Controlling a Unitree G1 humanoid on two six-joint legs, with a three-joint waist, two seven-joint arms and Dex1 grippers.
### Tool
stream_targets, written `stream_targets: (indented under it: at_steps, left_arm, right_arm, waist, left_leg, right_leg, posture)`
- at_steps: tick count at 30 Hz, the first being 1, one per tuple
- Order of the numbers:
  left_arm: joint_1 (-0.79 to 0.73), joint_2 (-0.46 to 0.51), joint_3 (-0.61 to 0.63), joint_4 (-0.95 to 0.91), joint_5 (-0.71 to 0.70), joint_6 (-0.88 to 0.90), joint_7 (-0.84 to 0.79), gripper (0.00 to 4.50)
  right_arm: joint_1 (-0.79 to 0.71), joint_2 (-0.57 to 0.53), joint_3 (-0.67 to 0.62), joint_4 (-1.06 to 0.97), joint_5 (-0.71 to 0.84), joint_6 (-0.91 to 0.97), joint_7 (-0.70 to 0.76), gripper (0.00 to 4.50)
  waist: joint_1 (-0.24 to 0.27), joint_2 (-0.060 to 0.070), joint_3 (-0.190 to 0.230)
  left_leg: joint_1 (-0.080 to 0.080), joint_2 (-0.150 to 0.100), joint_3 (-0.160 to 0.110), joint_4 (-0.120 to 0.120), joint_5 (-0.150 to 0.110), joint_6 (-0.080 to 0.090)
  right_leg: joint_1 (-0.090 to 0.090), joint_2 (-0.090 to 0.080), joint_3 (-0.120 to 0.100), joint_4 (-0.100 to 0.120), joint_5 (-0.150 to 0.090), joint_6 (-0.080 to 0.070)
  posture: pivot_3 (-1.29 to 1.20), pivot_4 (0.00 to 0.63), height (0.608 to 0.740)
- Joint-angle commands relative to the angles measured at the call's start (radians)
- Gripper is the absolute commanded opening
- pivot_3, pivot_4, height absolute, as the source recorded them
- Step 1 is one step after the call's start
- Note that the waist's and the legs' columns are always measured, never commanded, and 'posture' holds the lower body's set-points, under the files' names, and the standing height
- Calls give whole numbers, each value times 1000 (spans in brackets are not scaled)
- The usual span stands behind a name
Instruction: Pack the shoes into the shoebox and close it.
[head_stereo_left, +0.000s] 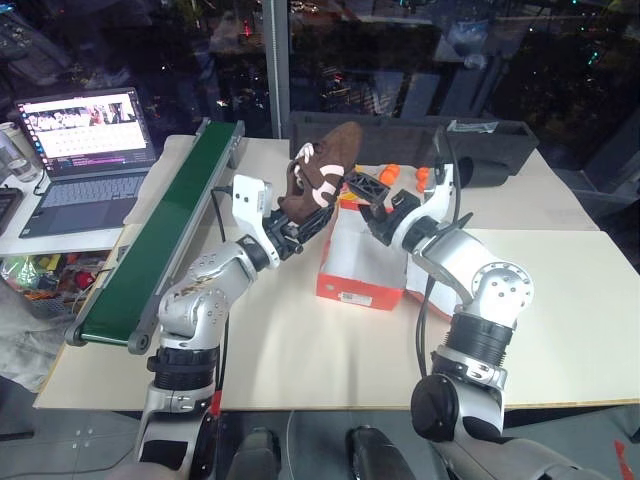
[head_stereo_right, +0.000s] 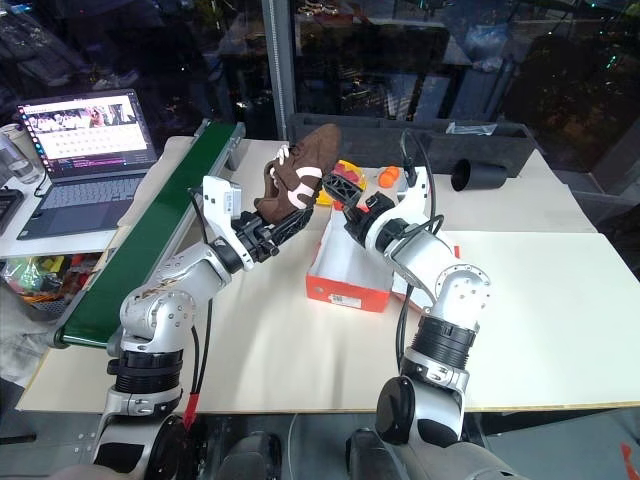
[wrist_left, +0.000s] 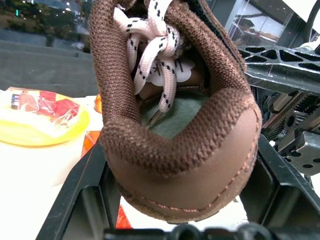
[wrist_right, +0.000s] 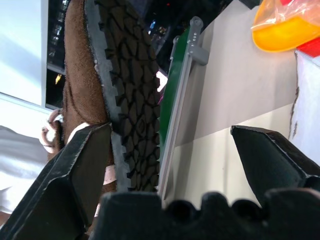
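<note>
One shoe (head_stereo_left: 325, 170) sits clamped in the left jaws (head_stereo_left: 300, 222) above the shoebox (head_stereo_left: 362, 268).

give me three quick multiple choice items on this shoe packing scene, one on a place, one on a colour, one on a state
1. Where is the brown shoe?
A. lying inside the shoebox
B. held up in the left gripper, above the table
C. on the green conveyor belt

2. What colour is the outside of the shoebox?
A. red-orange
B. blue
C. black

3. How does the right gripper stand?
A. shut on the shoe
B. shut on the box lid
C. open, holding nothing

Answers:
1 B, the head views show the left gripper's fingers clamped on the shoe's heel end, lifted clear of the table.
2 A, its near wall is red-orange with a small white label.
3 C, the right wrist view shows its two fingers wide apart, with the shoe's sole beside one finger.
</note>
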Motion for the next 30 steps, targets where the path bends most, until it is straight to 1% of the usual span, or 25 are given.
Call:
stream_targets:
  at_steps: [1,5,9,18,24,26,27,30]
  left_arm:
    - [-18,-3,-26,4,-3,-7,-30,2855]
    - [-24,8,-20,40,10,-15,-35,2855]
    - [-38,15,-52,36,29,-40,-64,2855]
    - [-52,-11,-57,-16,7,-34,-68,2855]
    - [-49,-6,-56,-17,12,-23,-67,2855]
    - [-42,2,-61,-19,16,-16,-72,2840]
    - [-41,4,-63,-19,18,-14,-73,2840]
    - [-40,9,-70,-12,26,-12,-75,2840]
  right_arm:
    - [-47,34,40,-70,116,-51,-28,4500]
    - [-37,17,59,-97,200,-97,-32,4500]
    - [-18,-18,108,-98,229,-95,-36,4500]
    - [66,-96,206,-39,139,-104,-19,4500]
    - [84,-110,202,-6,100,-167,-3,4500]
    - [78,-115,199,-7,88,-189,1,3984]
    - [76,-117,198,-7,85,-196,2,3814]
    - [66,-131,200,-18,67,-221,14,2782]
  waist:
    - [1,0,0]
    - [1,1,0]
    - [1,2,1]
    - [4,2,1]
    - [2,2,1]
    - [2,2,1]
    - [3,2,1]
    - [4,2,1]
  left_leg:
    - [0,0,0,0,0,0]
    - [0,0,0,0,0,0]
    - [-1,0,-2,0,0,0]
    - [-1,0,-2,0,0,0]
    - [-1,0,-3,0,0,0]
    - [-1,0,-3,0,0,0]
    - [-1,0,-3,0,0,0]
    - [-1,0,-3,0,0,0]
  right_leg:
    - [0,0,0,0,0,0]
    - [0,0,-1,-1,0,0]
    - [0,0,-2,-1,0,0]
    - [1,0,-3,-1,0,0]
    - [1,0,-3,-1,-1,-1]
    - [1,0,-3,-1,-1,-1]
    - [1,0,-3,-1,-1,-1]
    - [1,0,-3,-2,-1,-1]
  posture:
    - [0,150,681]
    - [0,150,681]
    - [0,150,681]
    - [0,150,681]
    - [0,150,681]
    - [0,150,681]
    - [0,150,681]
    - [0,150,681]
